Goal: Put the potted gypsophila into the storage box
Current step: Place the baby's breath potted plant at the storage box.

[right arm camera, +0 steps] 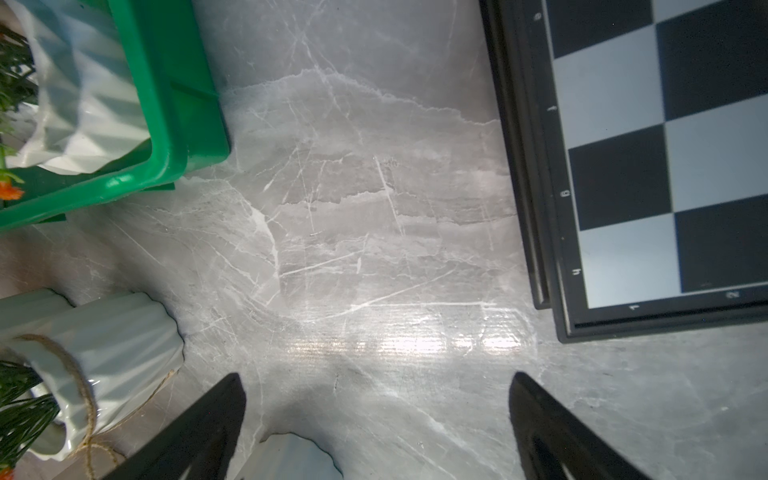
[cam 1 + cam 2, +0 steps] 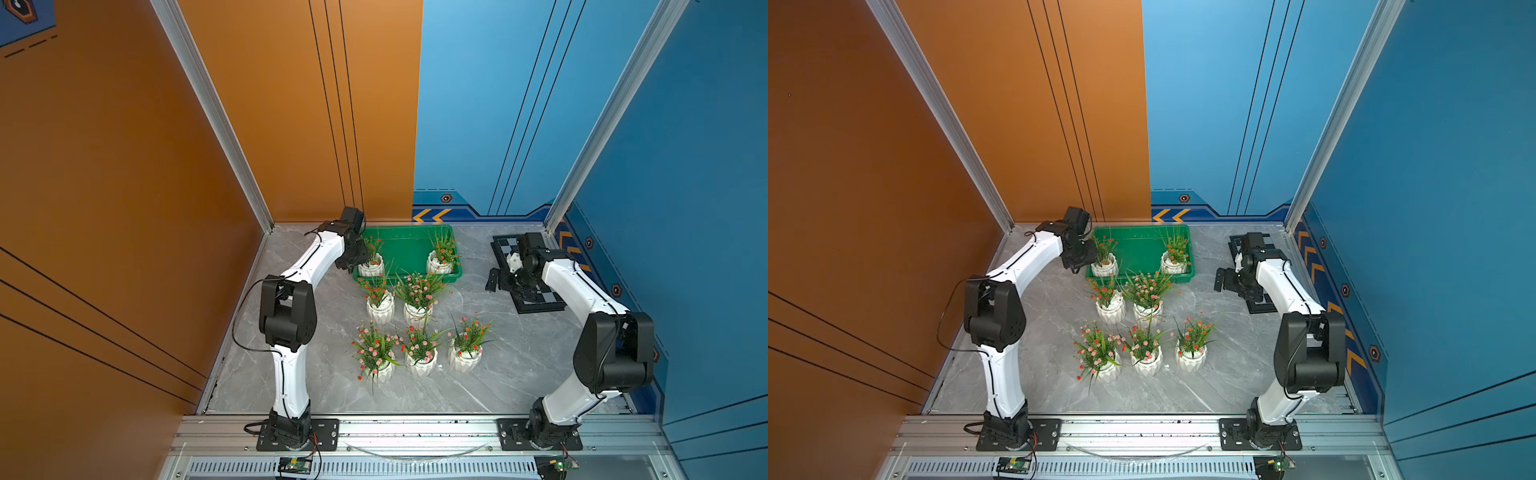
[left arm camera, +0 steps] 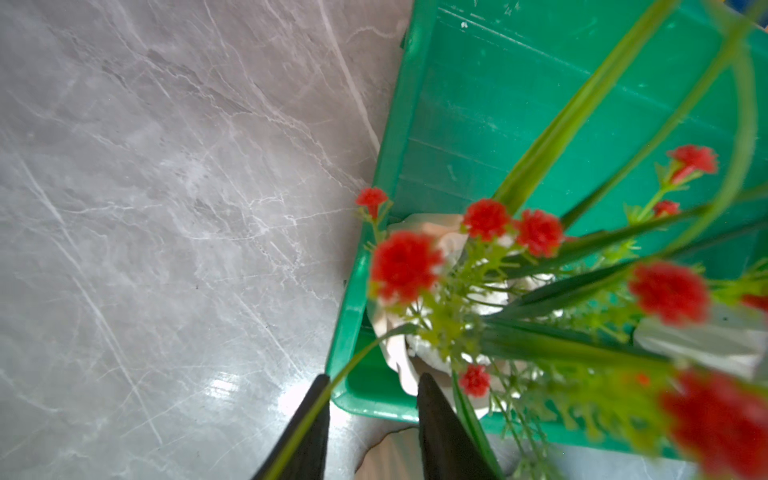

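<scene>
In the near left corner of the storage box (image 2: 405, 249) sits a red gypsophila pot (image 2: 370, 268), left fingers (image 3: 309, 436) narrowly parted beside it, empty. Second pot (image 2: 438, 264) near right corner, five others (image 2: 419, 361) on the table (image 2: 519, 353). Right fingers (image 1: 199, 428) wide, empty.

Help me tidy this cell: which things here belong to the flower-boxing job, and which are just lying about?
Belongs to the job:
- storage box
- two potted gypsophila inside it
- five more standing on the table, outside the box
- left gripper, open at one boxed pot

Just lying about:
- chequered board
</scene>
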`<state>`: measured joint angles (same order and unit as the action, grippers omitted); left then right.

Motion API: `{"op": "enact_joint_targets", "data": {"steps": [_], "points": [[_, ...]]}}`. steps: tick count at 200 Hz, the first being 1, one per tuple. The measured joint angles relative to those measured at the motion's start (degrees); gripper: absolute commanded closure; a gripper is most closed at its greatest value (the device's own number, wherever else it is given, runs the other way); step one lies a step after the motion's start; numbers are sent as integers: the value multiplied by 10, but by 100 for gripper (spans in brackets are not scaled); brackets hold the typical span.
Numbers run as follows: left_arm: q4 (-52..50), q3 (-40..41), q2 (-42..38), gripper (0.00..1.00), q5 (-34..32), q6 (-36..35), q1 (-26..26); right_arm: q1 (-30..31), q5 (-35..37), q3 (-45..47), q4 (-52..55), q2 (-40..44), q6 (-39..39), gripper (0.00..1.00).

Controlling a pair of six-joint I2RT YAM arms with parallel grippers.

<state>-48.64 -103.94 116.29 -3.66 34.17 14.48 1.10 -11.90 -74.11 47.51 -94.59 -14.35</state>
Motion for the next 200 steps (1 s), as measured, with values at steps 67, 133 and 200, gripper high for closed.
{"op": "enact_joint_targets", "data": {"steps": [67, 133, 200], "points": [[1, 31, -87, 51, -4, 0, -10, 1, -1, 1, 0, 10, 0, 0], [12, 99, -166, 30, -2, 2, -24, 30, 3, -15, 19, 10, 5, 0], [17, 179, -277, 2, -1, -3, -35, 83, 33, -36, 36, 10, 6, 0]]}}
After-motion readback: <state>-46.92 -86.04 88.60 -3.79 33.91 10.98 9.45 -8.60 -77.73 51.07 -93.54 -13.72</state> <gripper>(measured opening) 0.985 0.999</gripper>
